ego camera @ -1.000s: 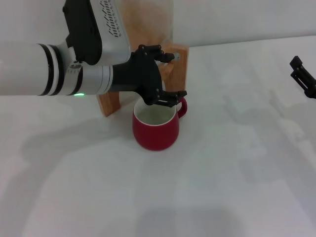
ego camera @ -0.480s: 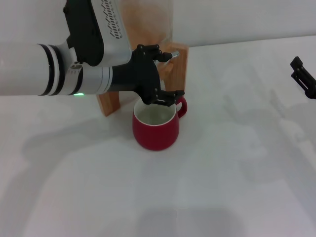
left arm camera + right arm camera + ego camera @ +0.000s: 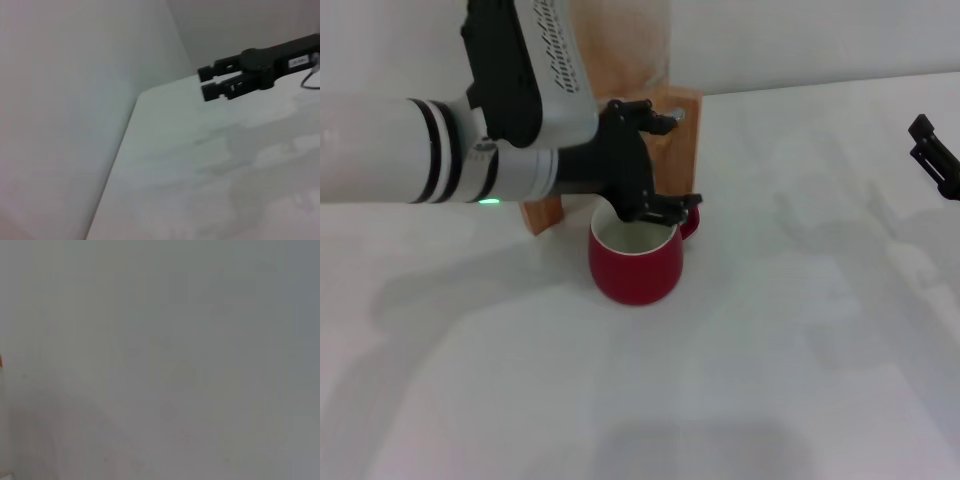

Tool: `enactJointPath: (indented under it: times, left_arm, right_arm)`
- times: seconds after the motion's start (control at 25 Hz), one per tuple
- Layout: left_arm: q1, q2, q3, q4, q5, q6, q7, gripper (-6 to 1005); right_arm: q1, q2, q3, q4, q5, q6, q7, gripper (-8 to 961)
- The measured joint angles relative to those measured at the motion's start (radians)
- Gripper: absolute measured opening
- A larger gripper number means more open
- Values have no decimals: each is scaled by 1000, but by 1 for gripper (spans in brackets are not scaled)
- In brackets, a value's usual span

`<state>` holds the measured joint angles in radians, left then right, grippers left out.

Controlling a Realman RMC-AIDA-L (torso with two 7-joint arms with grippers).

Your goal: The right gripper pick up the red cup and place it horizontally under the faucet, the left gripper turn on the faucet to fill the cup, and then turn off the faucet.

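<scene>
We see the red cup [image 3: 634, 262] standing upright on the white worktop [image 3: 800, 330], directly in front of the wooden stand [image 3: 672, 135] — already in place below the faucet [image 3: 672, 115], which is mostly hidden by the arm. Our left gripper [image 3: 655, 165] hangs just above the cup's back rim, fingers spread, one reaching up at the faucet and the other low by the cup's handle. It grasps nothing that we can make out.

Compared with a second ago, the left arm has shifted slightly toward the stand and its wrist has rolled, so the upper finger now sits nearer the lever. We judge this to be the approach to turning the faucet on; the cup's inside looks pale and we cannot tell whether any water is in it.

Our right gripper [image 3: 932, 158] is parked well away from the cup at the worktop's edge, fingers close together and holding nothing.
</scene>
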<state>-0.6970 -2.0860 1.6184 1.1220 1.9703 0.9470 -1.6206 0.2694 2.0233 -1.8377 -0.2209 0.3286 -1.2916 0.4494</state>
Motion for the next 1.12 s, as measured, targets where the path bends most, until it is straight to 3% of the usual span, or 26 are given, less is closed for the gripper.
enactJointPath:
  times: [0.24,0.44,0.52,0.92,1.12]
  left_arm:
    - [55,-2,39,83,-21,-5,-2,875]
    - [149,-3,40,160,-80,-50,9,875]
    - [216,-3,50,205,-112,-100,17,875]
    - [331,-1,89,282,-153,-152,31,875]
    - [411,-1,145,327,-163,-261,32,875]
  right_arm:
    - [-3,0,0,0,1,-2,0,845]
    - [-3,0,0,0,1,-11,0,845]
    - [-2,0,0,0,0,-12,0,845]
    - [1,0,-11,-4,-2,-12,0,845]
    - [-3,0,-20,-6,-2,-12,0,845]
